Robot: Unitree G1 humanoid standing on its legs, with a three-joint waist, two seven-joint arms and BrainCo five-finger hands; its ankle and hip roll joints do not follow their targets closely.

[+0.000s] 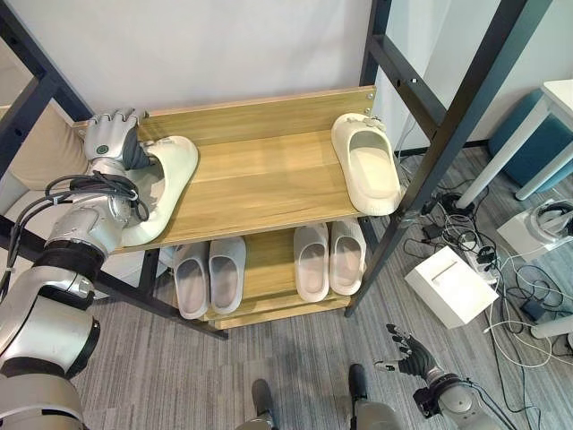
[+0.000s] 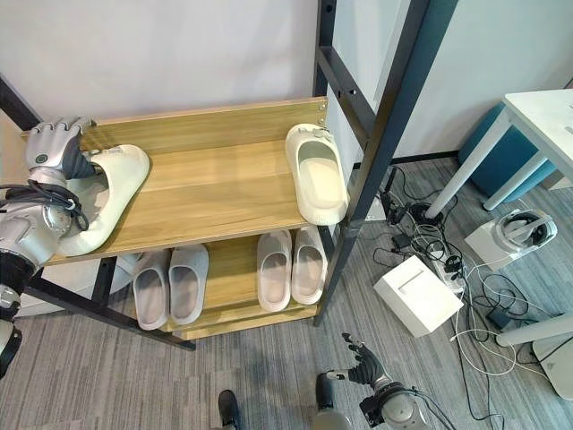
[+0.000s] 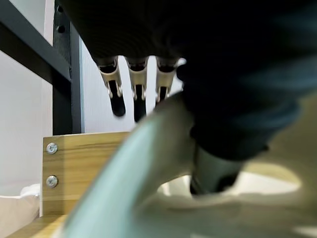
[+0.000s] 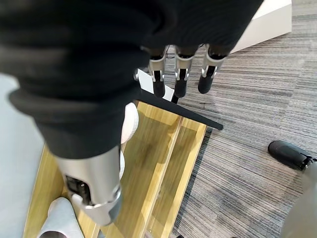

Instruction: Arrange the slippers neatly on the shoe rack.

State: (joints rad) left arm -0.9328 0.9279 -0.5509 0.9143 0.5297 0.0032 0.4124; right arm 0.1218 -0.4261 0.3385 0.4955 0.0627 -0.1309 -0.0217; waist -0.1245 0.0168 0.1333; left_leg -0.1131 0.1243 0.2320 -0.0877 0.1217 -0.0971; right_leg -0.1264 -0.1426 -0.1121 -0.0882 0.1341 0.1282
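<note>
A cream slipper lies lengthwise front to back at the left end of the wooden shoe rack's top shelf, the left hand closing on its far end. Its mate lies at the right end. The right hand hangs slack over grey carpet.

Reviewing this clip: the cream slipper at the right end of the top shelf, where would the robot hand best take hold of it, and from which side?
Probably by the strap of the cream slipper, coming from above: the foot opening faces up.
</note>
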